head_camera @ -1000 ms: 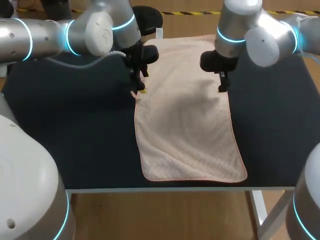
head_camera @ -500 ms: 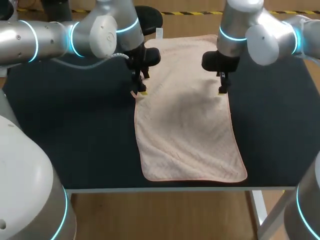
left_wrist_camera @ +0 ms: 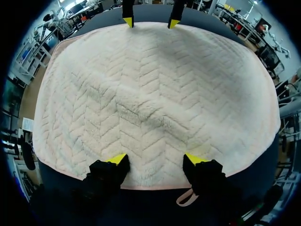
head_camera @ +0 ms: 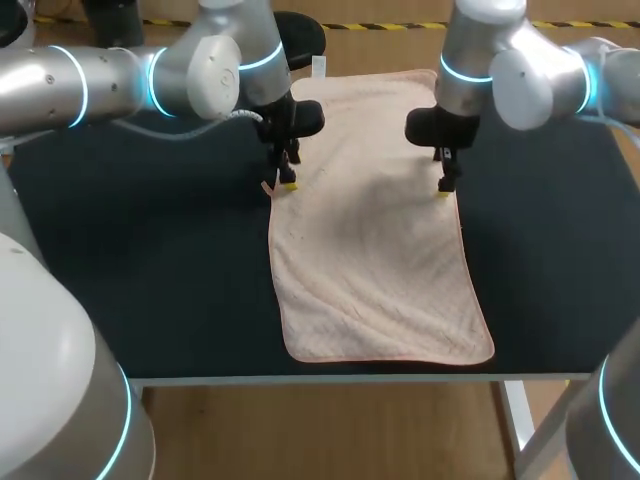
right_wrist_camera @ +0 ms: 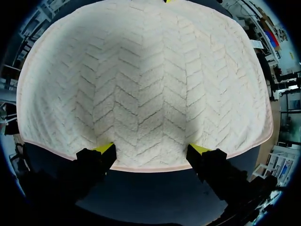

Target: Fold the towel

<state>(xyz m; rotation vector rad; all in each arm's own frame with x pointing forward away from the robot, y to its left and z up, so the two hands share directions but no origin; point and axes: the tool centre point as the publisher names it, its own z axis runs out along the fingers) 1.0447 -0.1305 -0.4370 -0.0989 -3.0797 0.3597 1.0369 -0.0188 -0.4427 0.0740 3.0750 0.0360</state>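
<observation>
A pale pink towel (head_camera: pixel 375 250) is lying flat on the dark desk (head_camera: pixel 150 270). The left gripper (head_camera: pixel 286 183) and right gripper (head_camera: pixel 444 187) are sitting open-fingered at its opposite long edges, likely to pinch and fold it.

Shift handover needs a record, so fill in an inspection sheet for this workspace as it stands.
Surface: dark table, carrying the towel.
Job's things: pale pink towel lying spread flat, with a small loop at its edge beside the left gripper.
Clutter: nothing seen.
Grippers: left gripper open, tips at the towel's left edge; right gripper open, tips at its right edge. Whether the tips touch the cloth cannot be told.
Cables: grey cable hanging along the left arm, above the table.
Surroundings: nothing seen reaching over the table.
</observation>
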